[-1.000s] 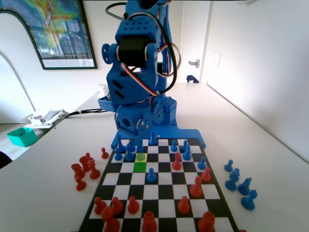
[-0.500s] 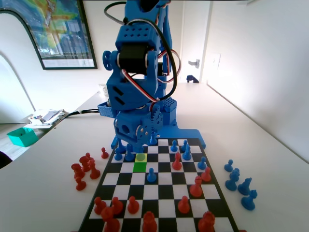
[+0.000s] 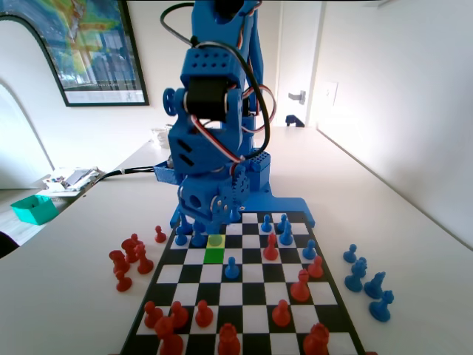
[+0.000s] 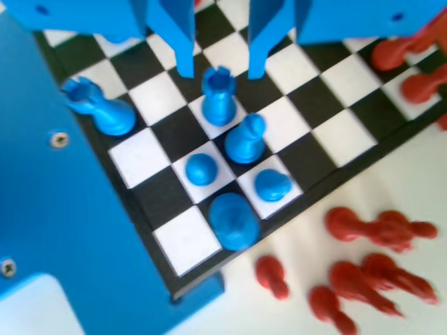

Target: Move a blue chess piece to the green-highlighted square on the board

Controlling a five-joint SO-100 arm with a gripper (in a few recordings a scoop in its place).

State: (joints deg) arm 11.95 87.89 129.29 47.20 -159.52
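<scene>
Now, wrist view, left to right: a crowned blue piece (image 4: 98,108) stands on a black square at the left; the gripper (image 4: 221,70) hangs from the top edge with its jaws parted and nothing between them; a castle-topped blue piece (image 4: 218,94) stands directly under the gap, touching neither jaw; a taller blue piece with a slanted head (image 4: 246,137) comes next, lower and slightly right.

A blue round-headed pawn stands upright on a white square lower again in this picture, with its long axis vertical so that mostly its head shows; a second pawn (image 4: 272,184) stands to its right; the castle-topped piece is the one meant. Red pieces (image 4: 377,230) lie off the board (image 4: 335,132) at the right.

Key relation, as a judgement: the castle-topped piece sits under the jaw gap, so the claw is lined up on the right piece.

Fixed view: the claw is low over the blue cluster at the far-left corner; the green-highlighted square (image 3: 214,254) lies just nearer than that cluster, unoccupied on its near part; a lone blue pawn (image 3: 232,268) stands just in front of it, nearer and to the right.
</scene>
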